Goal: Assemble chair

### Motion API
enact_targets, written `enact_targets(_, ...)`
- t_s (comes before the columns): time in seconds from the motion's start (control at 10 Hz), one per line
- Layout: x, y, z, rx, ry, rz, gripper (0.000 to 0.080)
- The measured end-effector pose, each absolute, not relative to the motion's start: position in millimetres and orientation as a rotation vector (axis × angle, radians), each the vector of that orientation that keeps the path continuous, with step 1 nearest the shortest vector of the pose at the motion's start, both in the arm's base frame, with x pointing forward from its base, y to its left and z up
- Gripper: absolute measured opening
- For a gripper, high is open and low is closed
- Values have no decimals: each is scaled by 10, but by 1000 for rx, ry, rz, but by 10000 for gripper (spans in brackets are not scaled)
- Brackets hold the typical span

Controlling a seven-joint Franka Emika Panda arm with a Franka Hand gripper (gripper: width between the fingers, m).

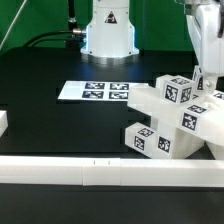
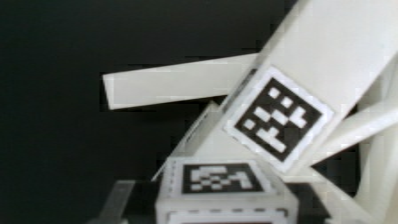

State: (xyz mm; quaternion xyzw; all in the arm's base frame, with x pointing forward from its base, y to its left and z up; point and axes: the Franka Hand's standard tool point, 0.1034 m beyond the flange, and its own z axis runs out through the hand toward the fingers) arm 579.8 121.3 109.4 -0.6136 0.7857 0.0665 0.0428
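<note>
Counted on the black table [image 1: 60, 60]: one robot arm [image 1: 205, 40], reaching in from the exterior view's right. One flat white marker board [image 1: 93, 91], printed with four square tags. One cluster of white chair parts [image 1: 175, 120], showing at least five black-and-white tags; exact number of separate pieces impossible to tell. One long white rail [image 1: 100, 170] along the near edge. One small white block [image 1: 3, 124] at the exterior view's left. At least two tags [image 2: 276, 112] visible close up.

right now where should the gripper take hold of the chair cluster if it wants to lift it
Probably the tagged upper block of the chair parts, coming from above: it stands proud of the pile with flat sides. The gripper hangs beside it; its jaws are closed on something.
</note>
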Motion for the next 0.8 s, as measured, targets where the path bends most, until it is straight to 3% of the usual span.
enact_targets(0.6,5795,1267,1091,-1737,2497,231,278)
enact_targets(0.7,5793,1268,1087,-1767,2474,229,378)
enact_targets(0.8,5792,1267,1084,-1810,2441,226,378)
